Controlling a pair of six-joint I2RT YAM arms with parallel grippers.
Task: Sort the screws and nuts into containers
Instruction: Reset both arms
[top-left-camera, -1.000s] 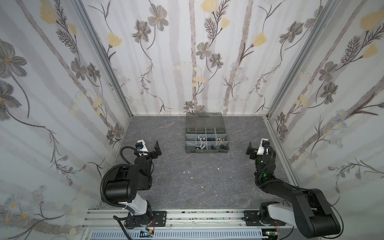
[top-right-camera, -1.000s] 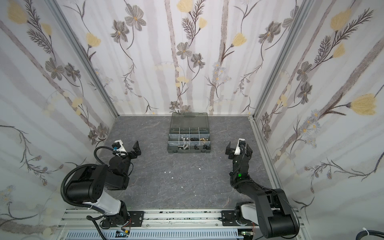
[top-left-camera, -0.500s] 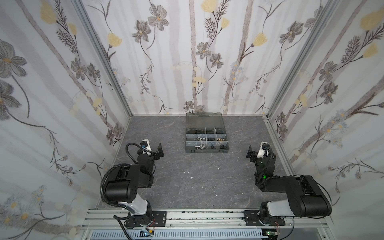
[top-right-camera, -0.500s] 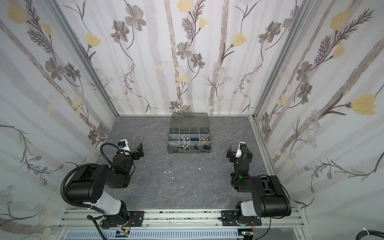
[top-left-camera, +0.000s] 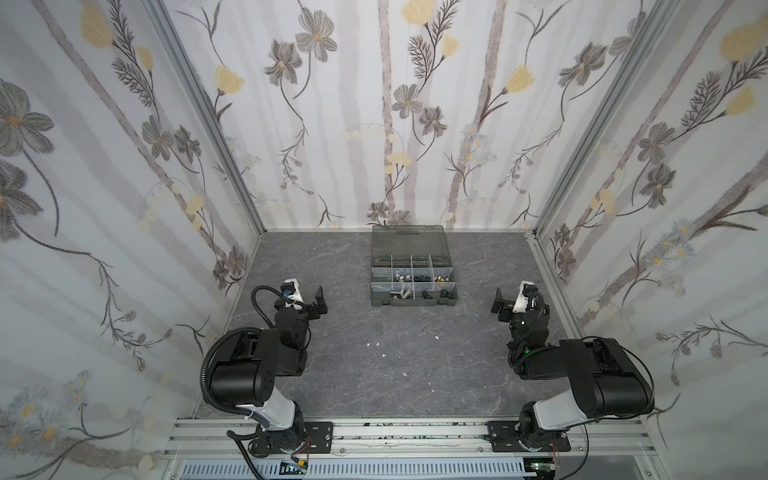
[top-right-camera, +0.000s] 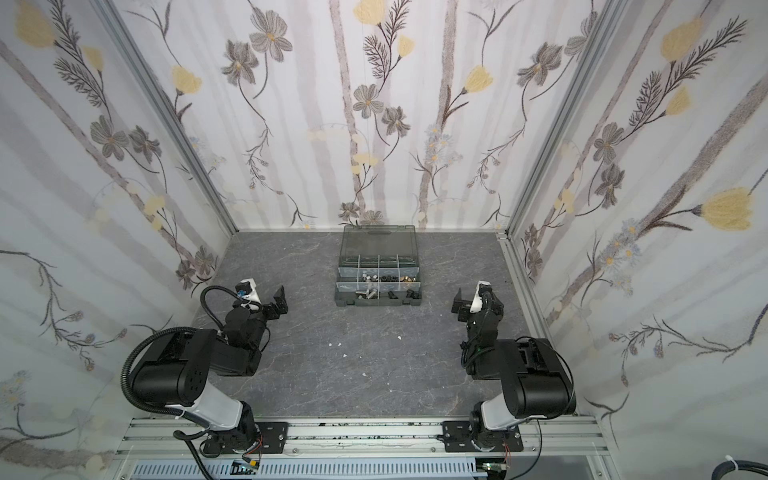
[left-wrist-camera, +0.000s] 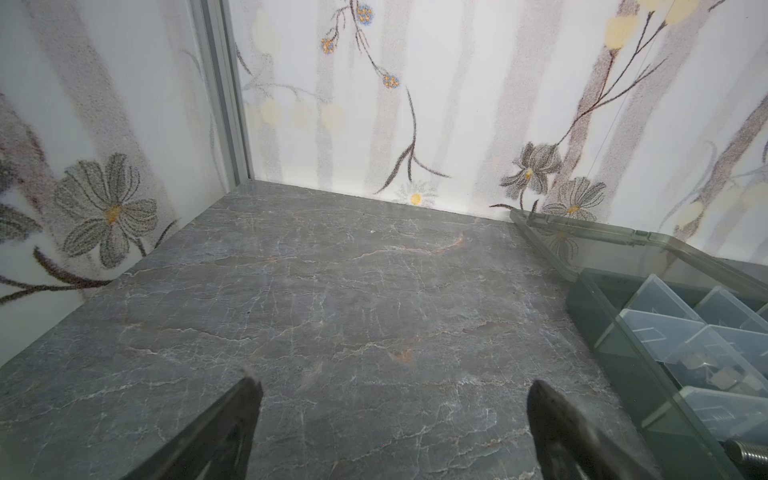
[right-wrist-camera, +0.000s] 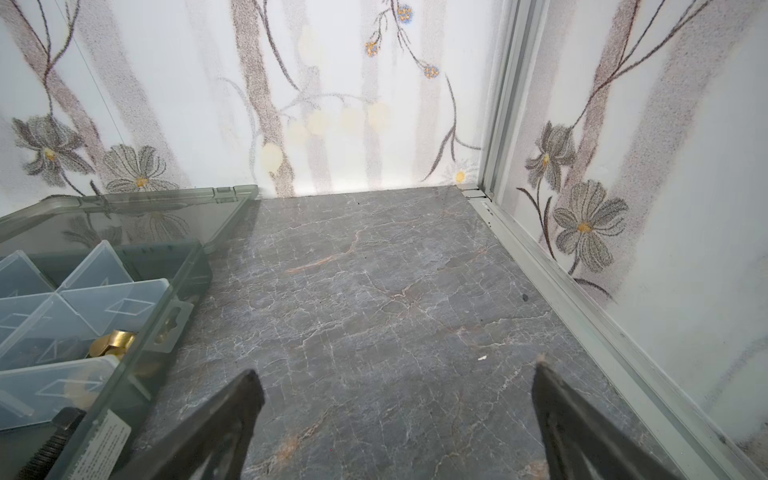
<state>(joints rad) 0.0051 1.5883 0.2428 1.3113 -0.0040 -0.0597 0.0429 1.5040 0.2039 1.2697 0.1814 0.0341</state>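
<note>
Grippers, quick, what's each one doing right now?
Left gripper: open, holding nothing.
Right gripper: open, holding nothing.

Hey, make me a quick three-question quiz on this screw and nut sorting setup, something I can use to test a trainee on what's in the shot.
1. True or false: the jaws of the left gripper are shut.
2. The lid of the organizer case is: A) closed over the compartments; B) open, laid back toward the rear wall; C) detached, lying beside an arm.
3. Fill in: the brass nuts sit in a compartment at the end of the case nearer the ___ arm.

Key: 1 false, the jaws stand apart with nothing between them; 2 B; 3 right.
</note>
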